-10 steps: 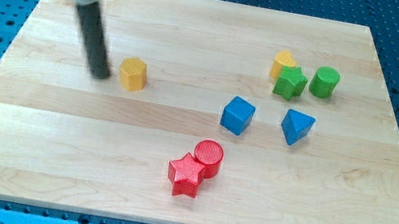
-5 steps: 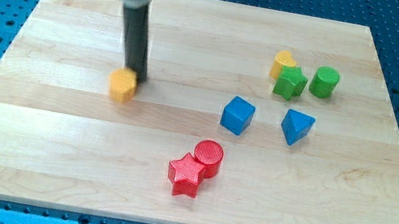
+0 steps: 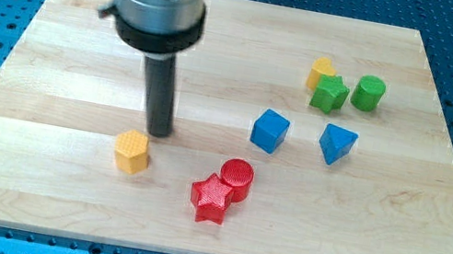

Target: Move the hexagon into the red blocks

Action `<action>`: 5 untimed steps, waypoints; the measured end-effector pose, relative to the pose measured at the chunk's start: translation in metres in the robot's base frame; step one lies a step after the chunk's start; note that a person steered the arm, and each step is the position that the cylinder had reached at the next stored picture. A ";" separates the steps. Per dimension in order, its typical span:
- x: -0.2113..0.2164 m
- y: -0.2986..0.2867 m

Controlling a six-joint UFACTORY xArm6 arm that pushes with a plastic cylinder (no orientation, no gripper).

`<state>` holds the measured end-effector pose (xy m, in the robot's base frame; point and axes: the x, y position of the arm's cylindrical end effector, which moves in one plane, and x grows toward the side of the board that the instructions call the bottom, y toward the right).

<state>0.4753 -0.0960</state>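
Note:
The yellow hexagon (image 3: 132, 151) lies on the wooden board (image 3: 51, 115), left of centre and toward the view's bottom. My tip (image 3: 159, 131) stands just above and to the right of it, a small gap apart. The red star (image 3: 211, 198) and the red cylinder (image 3: 237, 178) sit touching each other to the hexagon's right, toward the view's bottom.
A blue cube (image 3: 270, 130) and a blue triangular block (image 3: 337, 144) lie right of centre. A second yellow block (image 3: 320, 71), a green star (image 3: 330, 94) and a green cylinder (image 3: 368, 93) cluster at the upper right.
The yellow hexagon has moved down the board, from upper left of centre toward the view's bottom. My tip has swung from its left, past its top, to its upper right.

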 end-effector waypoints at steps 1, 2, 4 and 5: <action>0.017 -0.059; 0.054 -0.007; 0.012 0.037; -0.094 0.027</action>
